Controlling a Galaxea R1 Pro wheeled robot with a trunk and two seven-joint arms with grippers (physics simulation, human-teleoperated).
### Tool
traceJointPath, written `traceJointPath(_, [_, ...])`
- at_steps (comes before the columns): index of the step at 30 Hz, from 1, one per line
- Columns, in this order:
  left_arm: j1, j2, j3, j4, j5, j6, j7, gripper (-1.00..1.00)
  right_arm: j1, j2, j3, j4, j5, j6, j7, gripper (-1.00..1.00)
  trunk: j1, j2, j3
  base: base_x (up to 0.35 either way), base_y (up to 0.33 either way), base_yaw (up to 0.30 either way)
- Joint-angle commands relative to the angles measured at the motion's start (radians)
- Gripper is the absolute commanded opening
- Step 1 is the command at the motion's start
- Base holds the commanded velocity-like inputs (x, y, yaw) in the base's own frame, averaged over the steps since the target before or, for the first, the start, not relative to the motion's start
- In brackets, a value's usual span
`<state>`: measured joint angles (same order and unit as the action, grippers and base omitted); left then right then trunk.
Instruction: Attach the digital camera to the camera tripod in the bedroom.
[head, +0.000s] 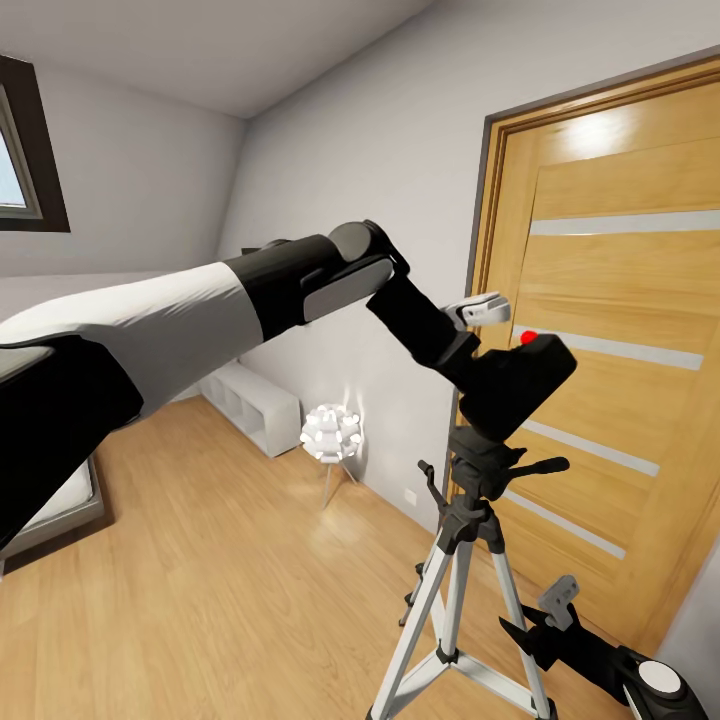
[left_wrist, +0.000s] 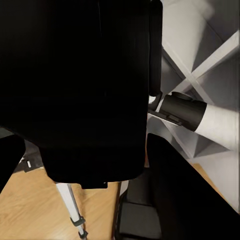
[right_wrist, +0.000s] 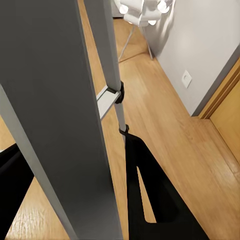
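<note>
My left gripper (head: 478, 335) is shut on the digital camera (head: 520, 382), a black box with a red dot on top. It holds the camera just above the black pan head (head: 487, 468) of the camera tripod (head: 452, 590), which stands before the wooden door; whether the camera touches the head I cannot tell. In the left wrist view the camera (left_wrist: 80, 90) blocks most of the picture, with a tripod leg (left_wrist: 70, 205) below. My right gripper (head: 548, 618) hangs low beside a silver leg, open, with that leg (right_wrist: 55, 130) between its fingers (right_wrist: 150, 200).
The wooden door (head: 620, 300) is directly behind the tripod. A white globe lamp (head: 331, 435) on thin legs and a low white shelf (head: 255, 405) stand along the wall. The grey bed's corner (head: 55, 510) is at the left, with light wood floor (head: 230, 590) between.
</note>
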<state>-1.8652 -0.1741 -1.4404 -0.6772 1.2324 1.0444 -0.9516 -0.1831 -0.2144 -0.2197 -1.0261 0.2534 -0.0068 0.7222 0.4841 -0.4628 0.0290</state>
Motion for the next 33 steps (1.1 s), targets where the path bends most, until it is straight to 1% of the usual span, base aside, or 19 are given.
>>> traceJointPath(1, [-0.001, 0.000, -0.006, 0.002, 0.001, 0.003, -0.009, -1.00, 0.001, 0.001, -0.002, 0.003, -0.002, -0.001, 0.006, -1.00, 0.001, 0.000, -0.001, 0.000, 0.000, 0.000])
traceJointPath(5, [-0.002, 0.000, -0.042, 0.002, 0.001, 0.003, -0.014, -1.00, 0.001, 0.001, -0.003, 0.002, -0.002, -0.001, 0.006, -1.00, 0.001, 0.000, -0.001, 0.000, 0.000, 0.000])
traceJointPath(6, [-0.002, 0.000, -0.055, 0.002, 0.001, 0.003, -0.015, -1.00, 0.002, 0.001, -0.003, 0.001, -0.002, -0.001, 0.006, -1.00, 0.001, 0.000, -0.001, 0.000, 0.000, 0.000])
traceJointPath(11, [-0.003, 0.000, -0.082, 0.003, 0.002, 0.003, -0.016, -1.00, 0.002, 0.001, -0.003, -0.003, -0.002, -0.001, 0.006, -1.00, 0.001, 0.000, -0.001, 0.000, 0.000, 0.000])
traceJointPath(14, [-0.003, 0.000, -0.121, 0.004, 0.002, 0.003, -0.020, -1.00, 0.003, 0.001, -0.003, -0.005, -0.002, -0.001, 0.006, -1.00, 0.001, 0.000, -0.001, 0.000, 0.000, 0.000])
traceJointPath(16, [-0.004, 0.000, -0.131, 0.004, 0.002, 0.003, -0.024, -1.00, 0.003, 0.001, -0.003, -0.005, -0.002, -0.001, 0.006, -1.00, 0.001, 0.000, -0.001, 0.000, 0.000, 0.000])
traceJointPath(20, [-0.007, 0.000, -0.144, 0.005, 0.002, 0.003, -0.028, -1.00, 0.003, 0.001, -0.003, -0.006, -0.002, -0.001, 0.006, -1.00, 0.001, 0.000, -0.001, 0.000, 0.000, 0.000])
traceJointPath(33, [-0.047, 0.000, -0.157, 0.015, -0.006, 0.003, -0.030, -1.00, 0.004, 0.001, -0.003, -0.007, -0.002, -0.001, 0.006, -1.00, 0.001, 0.000, -0.001, 0.000, 0.000, 0.000])
